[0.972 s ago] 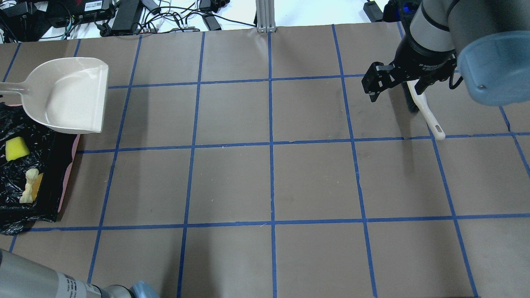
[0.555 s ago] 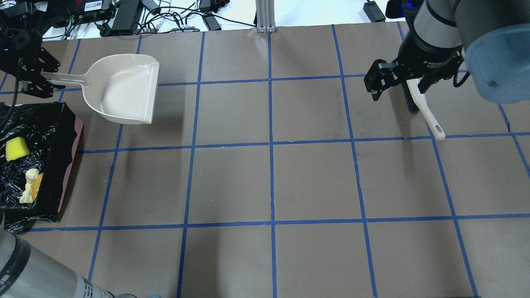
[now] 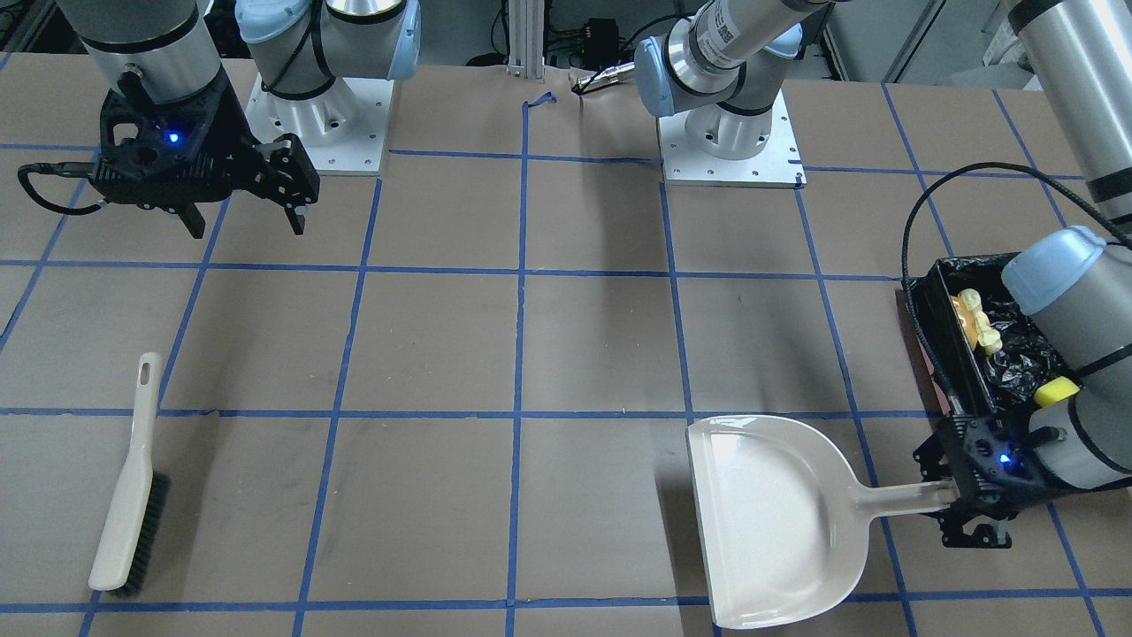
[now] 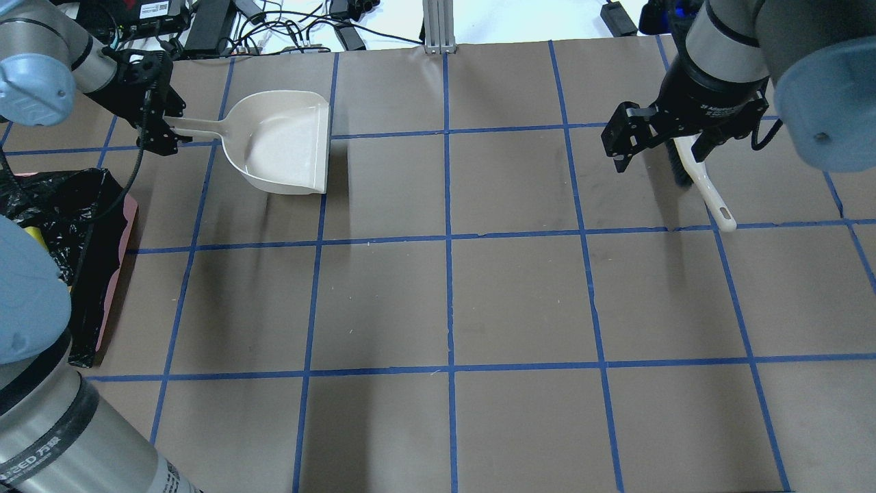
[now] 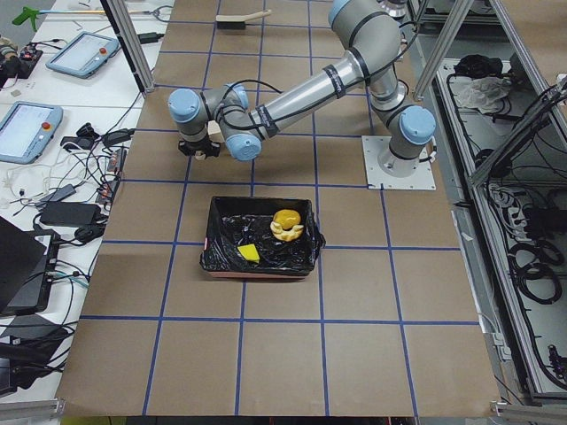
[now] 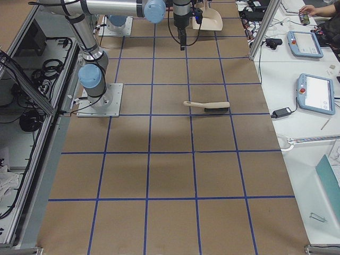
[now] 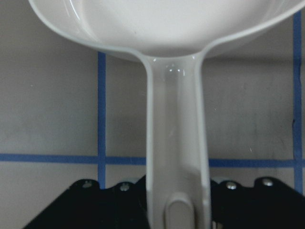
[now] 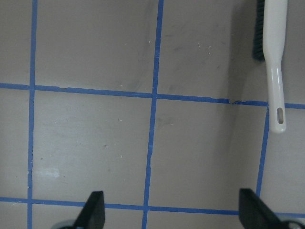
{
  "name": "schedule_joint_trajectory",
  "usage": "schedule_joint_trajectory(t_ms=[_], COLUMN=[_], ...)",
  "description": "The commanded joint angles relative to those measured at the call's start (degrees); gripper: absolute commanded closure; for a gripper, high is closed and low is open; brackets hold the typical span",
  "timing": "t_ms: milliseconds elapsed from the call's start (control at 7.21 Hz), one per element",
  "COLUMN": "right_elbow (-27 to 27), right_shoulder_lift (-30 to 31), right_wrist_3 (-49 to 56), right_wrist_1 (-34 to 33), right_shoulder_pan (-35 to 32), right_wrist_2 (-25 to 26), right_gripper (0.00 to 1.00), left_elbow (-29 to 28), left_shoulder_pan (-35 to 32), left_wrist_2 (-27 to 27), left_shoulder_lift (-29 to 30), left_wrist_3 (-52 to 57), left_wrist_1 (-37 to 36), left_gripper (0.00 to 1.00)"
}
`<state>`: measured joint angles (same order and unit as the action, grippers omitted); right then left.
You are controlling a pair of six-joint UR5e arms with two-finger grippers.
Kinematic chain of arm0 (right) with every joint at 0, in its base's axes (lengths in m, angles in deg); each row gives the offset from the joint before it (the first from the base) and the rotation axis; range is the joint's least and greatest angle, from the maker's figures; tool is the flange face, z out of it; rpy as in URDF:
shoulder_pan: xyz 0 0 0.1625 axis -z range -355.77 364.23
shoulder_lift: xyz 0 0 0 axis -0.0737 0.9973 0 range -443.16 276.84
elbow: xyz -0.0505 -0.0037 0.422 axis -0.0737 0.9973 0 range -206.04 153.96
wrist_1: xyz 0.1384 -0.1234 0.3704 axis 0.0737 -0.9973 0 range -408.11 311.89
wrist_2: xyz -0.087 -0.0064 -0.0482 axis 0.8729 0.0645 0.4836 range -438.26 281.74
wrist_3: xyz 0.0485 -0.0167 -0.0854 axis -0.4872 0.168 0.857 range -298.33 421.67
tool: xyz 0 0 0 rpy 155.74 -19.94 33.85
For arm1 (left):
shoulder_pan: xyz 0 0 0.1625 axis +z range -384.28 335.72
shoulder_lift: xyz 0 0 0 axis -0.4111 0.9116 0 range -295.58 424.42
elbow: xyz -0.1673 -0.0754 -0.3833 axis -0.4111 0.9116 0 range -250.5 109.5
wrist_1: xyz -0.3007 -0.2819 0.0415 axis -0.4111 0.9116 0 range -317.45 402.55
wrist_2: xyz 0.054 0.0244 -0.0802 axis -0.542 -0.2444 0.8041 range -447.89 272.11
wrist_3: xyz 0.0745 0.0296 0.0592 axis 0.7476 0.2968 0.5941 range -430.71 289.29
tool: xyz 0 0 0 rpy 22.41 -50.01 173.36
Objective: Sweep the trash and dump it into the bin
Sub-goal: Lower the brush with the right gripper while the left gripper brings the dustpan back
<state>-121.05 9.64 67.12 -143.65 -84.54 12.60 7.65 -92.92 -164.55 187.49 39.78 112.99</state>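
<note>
left end effector (image 4: 170, 128) holds dustpan (image 4: 284, 145) by handle near bin (image 4: 128, 220).

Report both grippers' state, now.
Left gripper: shut on the dustpan handle.
Right gripper: open, holding nothing.

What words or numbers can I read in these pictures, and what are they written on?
"UCED", followed by signs too blurred to read: on the left arm's grey tube.
White print on the right arm's black wrist: too small to read.
White label on a black box behind the table: too small to read.
Coded sticker on the left arm: too blurred to read.
</note>
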Motion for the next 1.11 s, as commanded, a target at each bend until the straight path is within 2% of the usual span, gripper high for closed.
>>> schedule_joint_trajectory(t_ms=[0,139,972], right_elbow=[0.0,-0.1,-0.4], right_shoulder_lift=[0.0,-0.1,0.3], right_wrist_3=[-1.6,-1.6,-1.7], right_wrist_1=[0.1,0.2,0.3], right_shoulder_pan=[0.0,0.0,0.0], right_wrist_2=[-0.1,0.0,0.8], right_gripper=[0.0,0.0,0.0], left_elbow=[-0.1,-0.1,2.0], left_shoulder_pan=[-2.0,-2.1,-2.3], left_wrist_2=[0.4,2.4,2.0], left_shoulder_lift=[2.0,2.5,3.6], left_wrist_3=[-2.4,-2.1,3.4], left_wrist_1=[-2.4,-2.5,-2.7], left_gripper=[1.0,1.0,1.0])
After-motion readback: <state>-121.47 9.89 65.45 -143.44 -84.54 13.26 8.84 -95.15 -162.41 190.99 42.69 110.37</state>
